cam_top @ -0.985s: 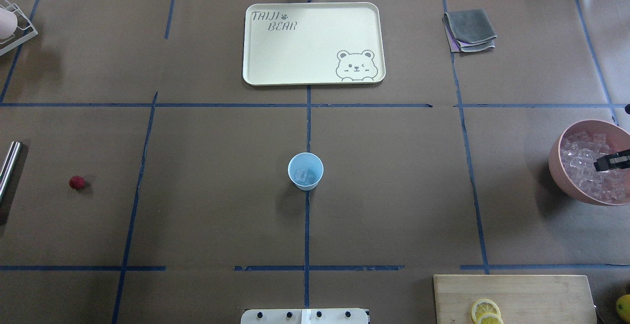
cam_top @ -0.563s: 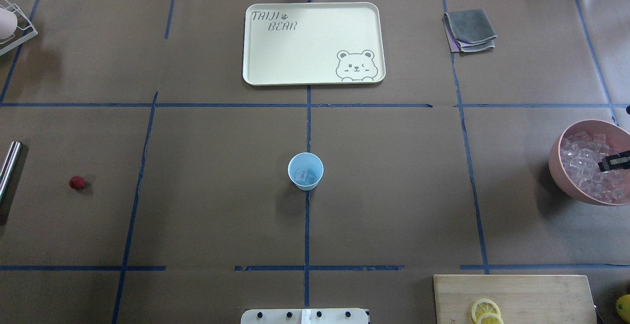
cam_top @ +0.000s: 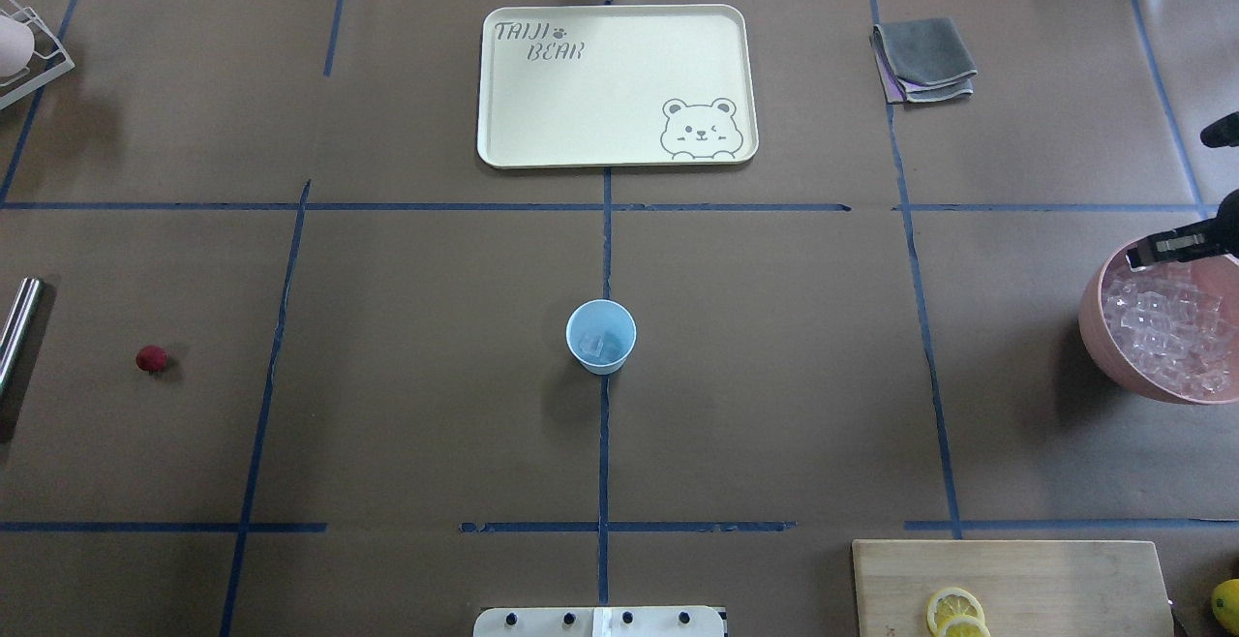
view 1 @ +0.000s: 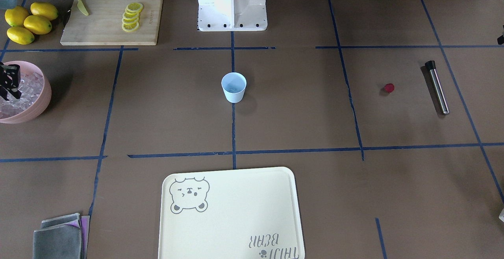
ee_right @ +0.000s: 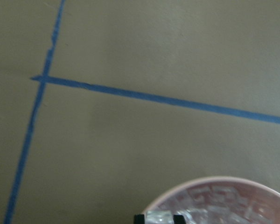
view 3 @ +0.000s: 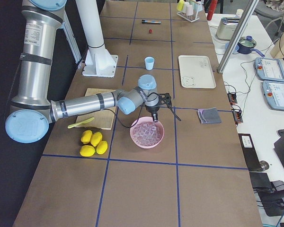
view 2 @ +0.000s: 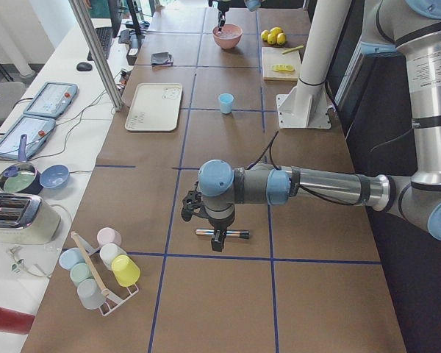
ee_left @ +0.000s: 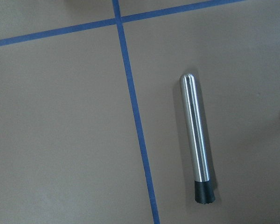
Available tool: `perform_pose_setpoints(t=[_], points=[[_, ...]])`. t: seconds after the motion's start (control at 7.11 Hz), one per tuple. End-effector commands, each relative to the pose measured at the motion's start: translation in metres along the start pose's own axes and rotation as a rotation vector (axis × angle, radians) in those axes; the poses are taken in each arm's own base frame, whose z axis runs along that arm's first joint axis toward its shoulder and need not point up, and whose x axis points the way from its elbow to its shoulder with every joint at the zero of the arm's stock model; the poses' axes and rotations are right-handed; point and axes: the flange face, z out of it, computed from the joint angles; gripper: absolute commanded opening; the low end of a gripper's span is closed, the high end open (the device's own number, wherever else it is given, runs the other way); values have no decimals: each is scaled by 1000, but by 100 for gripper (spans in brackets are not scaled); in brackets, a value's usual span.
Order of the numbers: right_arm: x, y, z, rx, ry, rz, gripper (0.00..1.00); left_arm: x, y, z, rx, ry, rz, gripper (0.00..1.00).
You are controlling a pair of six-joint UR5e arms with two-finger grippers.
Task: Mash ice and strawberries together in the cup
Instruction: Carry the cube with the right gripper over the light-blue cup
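Note:
The pale-blue cup (cam_top: pixel 601 336) stands at the table's middle with one clear ice cube (cam_top: pixel 598 344) inside; it also shows in the front view (view 1: pixel 234 87). More ice (cam_top: pixel 1166 327) fills the pink bowl (cam_top: pixel 1092 327) at the right edge. My right gripper (cam_top: pixel 1138 255) hovers over the bowl's far rim; in the right wrist view my right gripper (ee_right: pixel 159 218) is shut on a clear ice cube (ee_right: pixel 159 216). The red strawberry (cam_top: pixel 151 358) lies far left. My left gripper (view 2: pixel 214 237) hangs over a steel muddler (ee_left: pixel 196 140); I cannot tell whether it is open or shut.
A cream bear tray (cam_top: pixel 616 85) lies at the far centre and a folded grey cloth (cam_top: pixel 922 60) at the far right. A cutting board (cam_top: pixel 1012 587) with lemon slices (cam_top: pixel 954 610) sits near right, whole lemons (view 1: pixel 27 22) beside it. A cup rack (view 2: pixel 99 268) stands far left.
My right gripper has risen from the middle of the ice bowl and moved toward the bowl's far rim. Cup, strawberry and muddler have not moved.

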Motion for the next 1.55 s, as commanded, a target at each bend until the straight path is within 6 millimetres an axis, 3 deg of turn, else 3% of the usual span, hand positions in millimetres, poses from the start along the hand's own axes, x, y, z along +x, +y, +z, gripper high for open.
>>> perform_pose_setpoints(t=[0.0,0.14,0.42,0.56,0.7,0.84,1.13,1.27,1.41], points=[[-102,-41,-2,23,-104,92,1,0,0,0,1,0,2,100],[-156,-57,-3,-1,-129,135,1,1,-1,-1,2,0,3,100],[-299,-80,-12,-65,-64,194,2,1,0,-2,4,-1,3,100],[-367,-67,-12,-74,-44,215,2,1,0,-2,4,-2,3,100],[-414,-60,-21,-65,-60,249,2,1,0,-2,3,-2,2,100],[-456,-46,-26,-54,-62,279,2,1,-1,-2,4,-2,3,100],[-543,-47,-1,-43,-33,330,2,1,-1,-2,4,-2,3,100],[-563,-36,13,-59,-15,332,2,1,-1,-2,3,-2,4,100],[-566,-31,17,-53,-7,329,3,1,-1,-1,2,-2,3,100]])
